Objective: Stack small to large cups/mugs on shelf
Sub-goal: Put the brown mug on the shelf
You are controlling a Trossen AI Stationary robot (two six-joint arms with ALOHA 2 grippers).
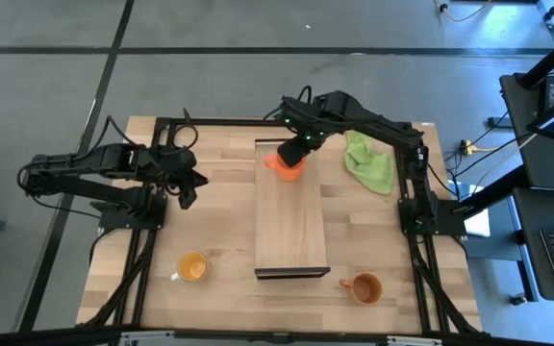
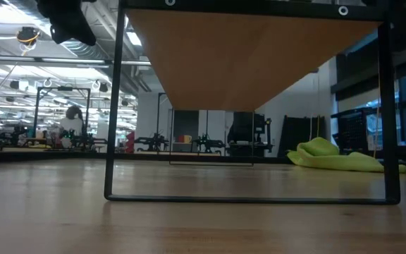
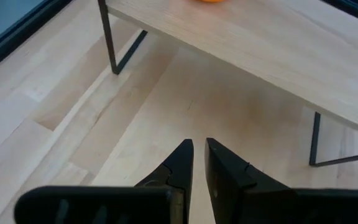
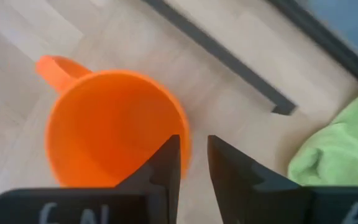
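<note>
Three mugs in play. Bright orange mug sits on the shelf at its far end, upper centre of the high view. Yellow-orange mug w/ pale handle is on the tabletop lower left of the shelf; brown-orange mug on the tabletop lower right.

Right hand is at the orange mug, over its rim on the side toward the frame's top. In right wrist view the hand has fingers close together, narrow gap only, and the near rim wall of the mug runs into that gap, handle pointing away. Looks like a rim pinch; whether it truly bears on the wall I cannot tell.

Left hand waits above the tabletop, left of the shelf; wrist view shows the hand nearly closed, holding nothing.

Step in hand, my read: placing or re-seating the first mug on the shelf. To do it well: keep mug upright, base flat on the board, well in from the edge, open straight apart and lift clear w/o tipping the rim.

Green cloth lies right of the shelf, apart from the mug.
</note>
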